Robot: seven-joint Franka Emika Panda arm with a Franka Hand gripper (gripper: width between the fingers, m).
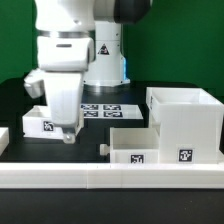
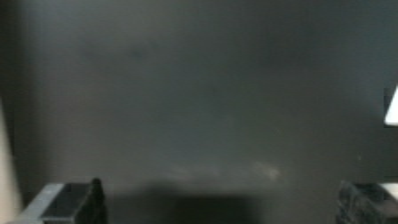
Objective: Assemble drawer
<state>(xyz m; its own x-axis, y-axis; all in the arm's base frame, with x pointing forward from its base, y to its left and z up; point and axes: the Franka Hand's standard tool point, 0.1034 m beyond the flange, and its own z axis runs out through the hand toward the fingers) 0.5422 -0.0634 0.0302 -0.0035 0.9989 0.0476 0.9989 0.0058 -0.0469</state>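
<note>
The table (image 1: 100, 135) is black, with a green wall (image 1: 175, 40) behind. My gripper (image 1: 66, 132) hangs wide open and empty. I think it wants the far tray (image 1: 36, 121), well apart from the drawer box (image 1: 186, 122). The near tray (image 1: 135, 150) sits just beside the drawer box.

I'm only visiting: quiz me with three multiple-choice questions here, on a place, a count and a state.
1. Where is the large cube housing? A the exterior view's left; B the exterior view's right; C atop a tray.
2. How many small trays? A one; B two; C four.
3. The gripper is: A open, empty; B shut on a tray; C shut on the housing.
Answers: B, it fills the right side; B, one on the left, one in the middle; A, the wrist view shows fingers apart, nothing between.
</note>
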